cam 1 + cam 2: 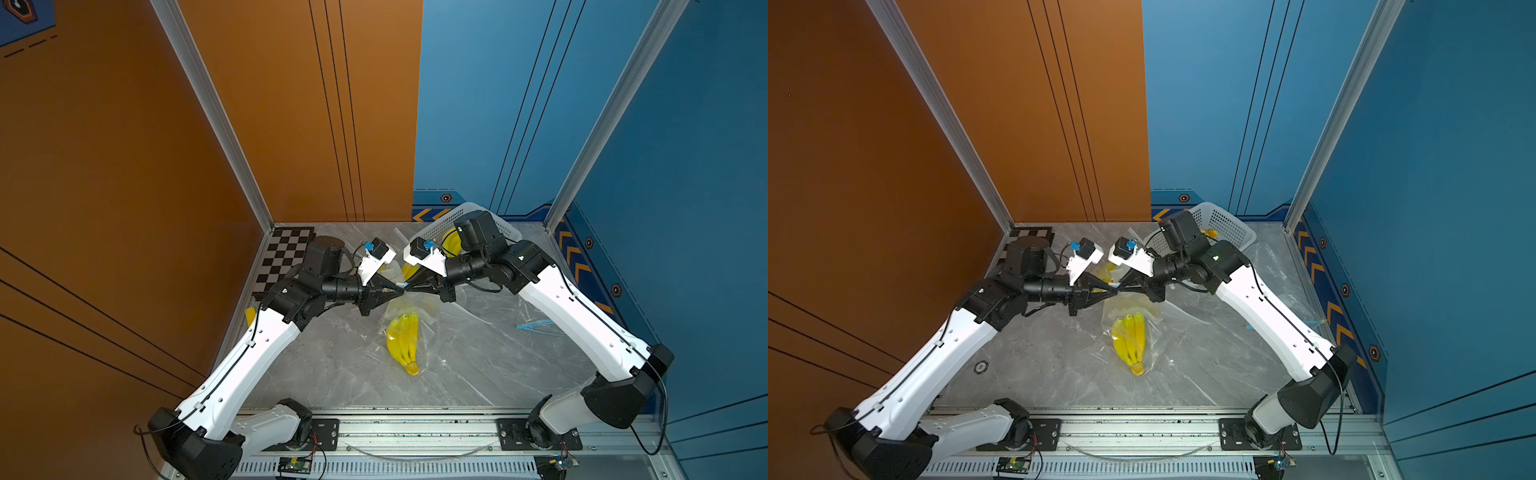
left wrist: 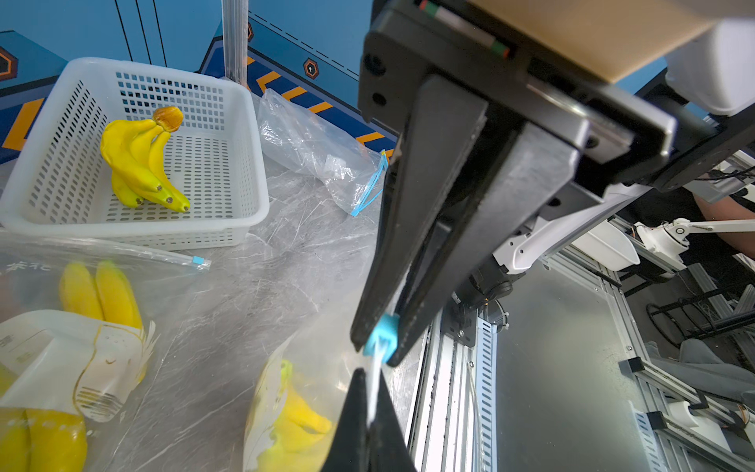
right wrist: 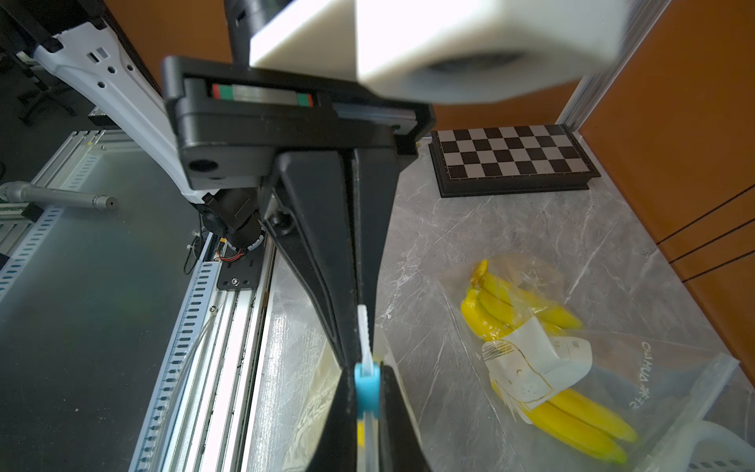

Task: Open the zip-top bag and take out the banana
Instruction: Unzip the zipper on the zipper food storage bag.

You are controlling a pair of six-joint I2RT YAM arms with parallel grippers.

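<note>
The zip-top bag (image 1: 430,322), banana (image 1: 402,343) inside, has its top edge lifted over mid-table. The left gripper (image 1: 399,292) pinches the zip strip (image 3: 363,327), and the right gripper (image 1: 410,286) clamps the blue slider (image 3: 365,392). Opening looks to be the step in hand, and the slider likely needs drawing along the strip next.

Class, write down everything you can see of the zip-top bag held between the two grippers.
The zip-top bag is clear, crinkled plastic film with a white zip strip and a blue slider along its top. A yellow banana bunch lies inside. Its top edge is lifted; the rest sags to the grey marbled table. The left gripper is shut on the strip, the right gripper on the slider.
</note>
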